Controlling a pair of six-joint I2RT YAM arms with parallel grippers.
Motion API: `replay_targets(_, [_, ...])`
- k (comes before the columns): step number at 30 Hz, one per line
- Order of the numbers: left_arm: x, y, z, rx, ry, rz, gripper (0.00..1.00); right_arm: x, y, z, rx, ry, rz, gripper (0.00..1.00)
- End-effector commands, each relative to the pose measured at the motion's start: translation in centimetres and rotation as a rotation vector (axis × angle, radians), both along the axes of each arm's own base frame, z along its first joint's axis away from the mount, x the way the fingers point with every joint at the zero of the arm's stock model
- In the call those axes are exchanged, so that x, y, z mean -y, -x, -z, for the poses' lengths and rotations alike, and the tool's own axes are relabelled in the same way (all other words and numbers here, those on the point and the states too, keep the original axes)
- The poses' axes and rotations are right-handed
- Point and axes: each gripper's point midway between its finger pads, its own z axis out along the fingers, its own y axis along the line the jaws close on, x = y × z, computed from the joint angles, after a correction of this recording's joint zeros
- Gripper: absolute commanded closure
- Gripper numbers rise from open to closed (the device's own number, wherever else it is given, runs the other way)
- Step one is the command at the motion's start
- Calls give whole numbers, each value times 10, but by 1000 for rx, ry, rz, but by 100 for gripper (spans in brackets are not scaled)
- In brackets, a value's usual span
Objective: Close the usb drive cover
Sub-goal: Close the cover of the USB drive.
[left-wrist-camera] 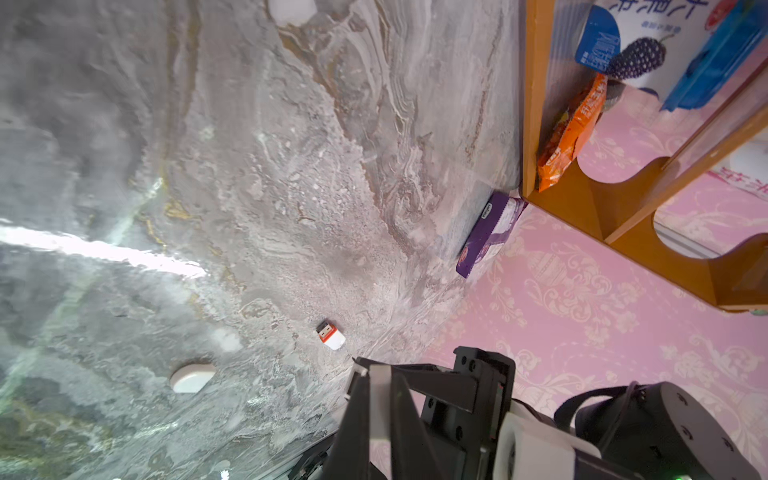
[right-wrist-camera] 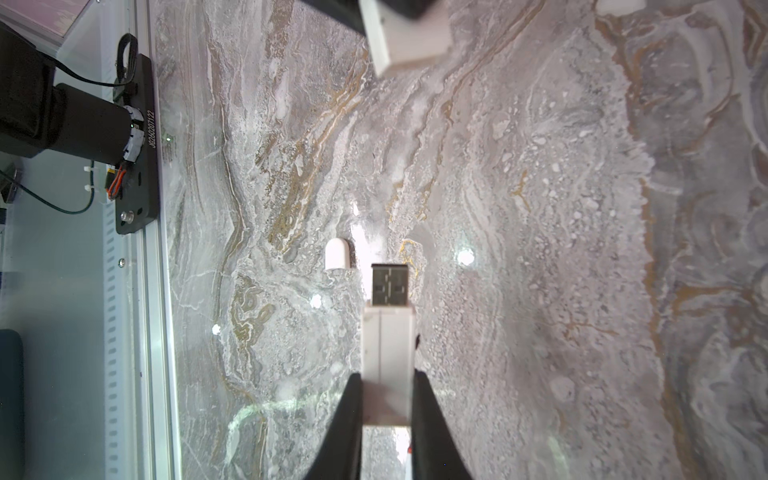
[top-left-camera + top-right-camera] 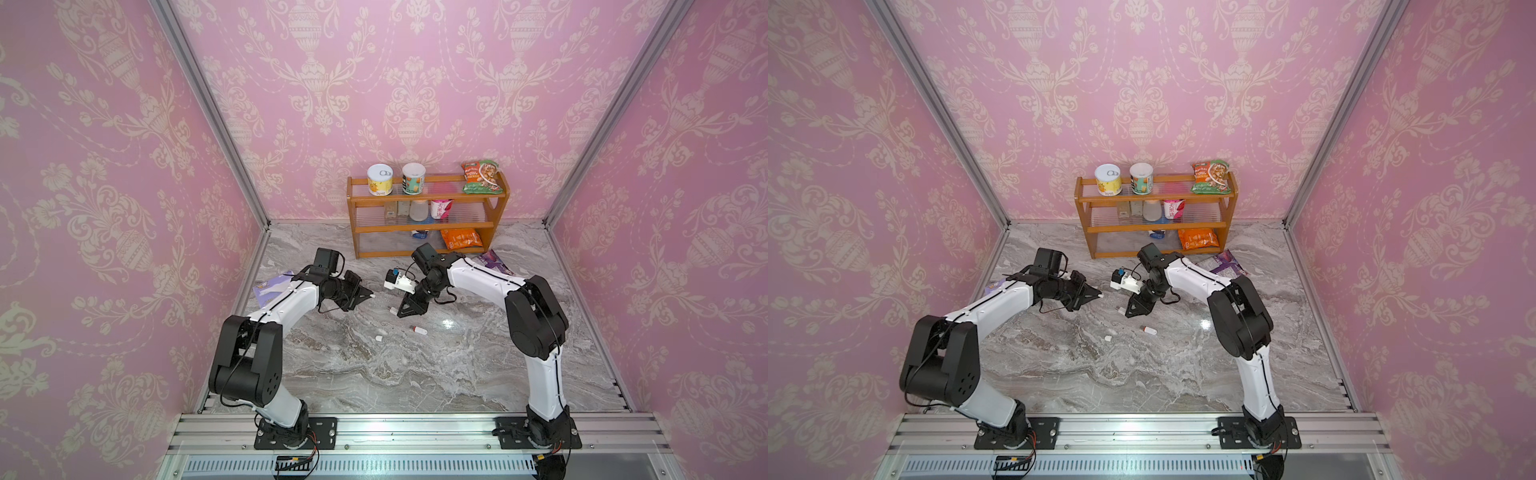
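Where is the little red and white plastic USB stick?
In both top views the red-and-white plastic USB stick lies on the grey marble table, just nearer the arm bases than the right gripper, with a small white rounded cap to its left.

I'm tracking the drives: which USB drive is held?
The all-white drive, clamped in the right gripper with its metal plug bare; the red-banded drive lies loose on the table.
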Motion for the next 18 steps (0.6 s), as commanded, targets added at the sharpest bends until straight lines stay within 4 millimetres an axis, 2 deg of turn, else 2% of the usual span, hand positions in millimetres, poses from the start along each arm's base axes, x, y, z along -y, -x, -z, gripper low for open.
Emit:
replay_targets(1, [14, 1, -24, 121, 14, 87, 100, -10, 4, -26, -36, -76, 39, 100])
replay_targets(11, [31, 2, -53, 318, 152, 171, 100, -9, 15, -40, -24, -132, 38, 100])
replay_targets(18, [38, 14, -66, 455, 209, 252, 100, 8, 21, -48, 47, -99, 44, 100])
